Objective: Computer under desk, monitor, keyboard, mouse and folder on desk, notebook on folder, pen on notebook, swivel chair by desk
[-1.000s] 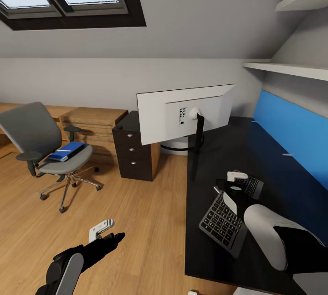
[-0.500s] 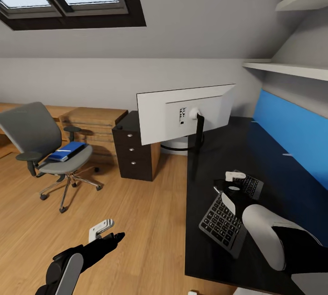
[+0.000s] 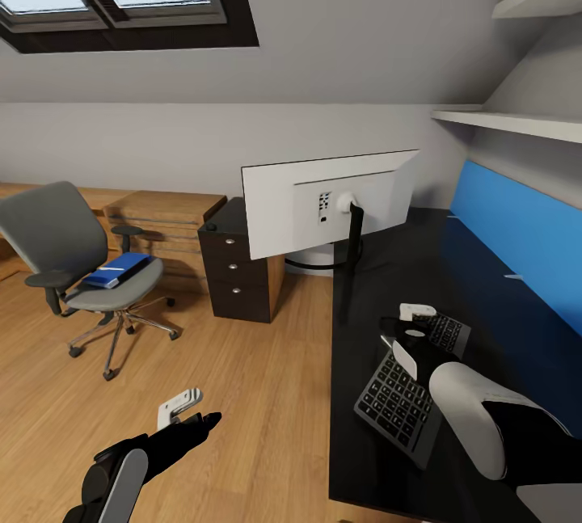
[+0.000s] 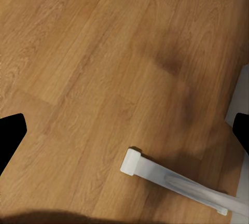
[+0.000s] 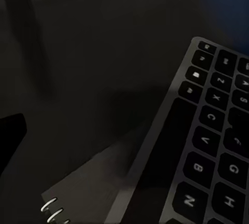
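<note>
A: Right gripper (image 3: 414,327)?
B: Over the keyboard (image 3: 404,394), on the desk (image 3: 380,280). Fingers spread wide in the right wrist view, nothing between them. Keys and a dark spiral-bound notebook (image 5: 88,187) corner beneath, notebook tucked against the keyboard's edge.

A: Left?
B: Left gripper (image 3: 190,414) low over the wood floor (image 3: 267,394), well clear of the desk. Fingertips (image 4: 10,136) far apart at the edges of the left wrist view, holding nothing. White desk leg (image 4: 176,182) on the floor below.

A: Keyboard placement?
B: Flat on the black top, skewed diagonally, near the front edge. Monitor (image 3: 327,200) further back at the desk's corner, grey-white back toward the camera, well apart from the keyboard.

A: Folder?
B: Folder (image 3: 120,268) lying on the swivel chair (image 3: 77,264) seat, off to the left on the floor, well apart from the desk. Dark drawer unit (image 3: 234,268) between chair and desk.
</note>
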Controlling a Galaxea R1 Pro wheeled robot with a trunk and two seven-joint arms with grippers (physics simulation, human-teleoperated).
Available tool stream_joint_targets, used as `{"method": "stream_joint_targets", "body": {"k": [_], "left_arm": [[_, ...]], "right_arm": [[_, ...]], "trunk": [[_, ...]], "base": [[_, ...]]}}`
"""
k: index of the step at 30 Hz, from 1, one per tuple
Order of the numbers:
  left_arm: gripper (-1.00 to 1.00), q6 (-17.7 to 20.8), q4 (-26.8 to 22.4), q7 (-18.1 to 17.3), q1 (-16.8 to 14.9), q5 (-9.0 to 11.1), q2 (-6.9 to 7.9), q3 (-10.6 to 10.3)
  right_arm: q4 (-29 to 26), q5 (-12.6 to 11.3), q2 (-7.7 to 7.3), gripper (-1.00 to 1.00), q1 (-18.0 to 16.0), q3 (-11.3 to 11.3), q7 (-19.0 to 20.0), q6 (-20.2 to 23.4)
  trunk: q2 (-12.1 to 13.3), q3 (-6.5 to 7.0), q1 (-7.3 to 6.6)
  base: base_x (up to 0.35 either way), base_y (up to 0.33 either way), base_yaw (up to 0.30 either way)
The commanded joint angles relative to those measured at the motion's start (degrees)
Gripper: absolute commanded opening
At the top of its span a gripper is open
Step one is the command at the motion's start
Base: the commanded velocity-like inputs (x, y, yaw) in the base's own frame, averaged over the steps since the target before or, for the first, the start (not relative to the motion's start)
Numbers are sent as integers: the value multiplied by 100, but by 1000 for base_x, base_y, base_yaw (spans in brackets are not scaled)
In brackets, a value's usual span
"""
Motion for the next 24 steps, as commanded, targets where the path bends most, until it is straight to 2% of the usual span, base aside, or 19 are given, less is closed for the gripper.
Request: {"method": "stream_joint_targets", "body": {"k": [1, 11, 24], "left_arm": [[100, 26, -6, 45, -4, 61, -5, 9], [100, 26, -6, 44, -4, 66, -6, 9], [100, 2, -6, 44, -4, 61, -6, 9]], "right_arm": [[5, 37, 3, 100, -5, -47, -4, -23], [-21, 36, -7, 100, -5, -58, -7, -42], [-25, 36, -9, 100, -5, -59, -4, -44]], "trunk": [[-3, -6, 0], [-3, -6, 0], [-3, -6, 0]], "base": [[1, 0, 0], [4, 0, 0], [98, 0, 0]]}}
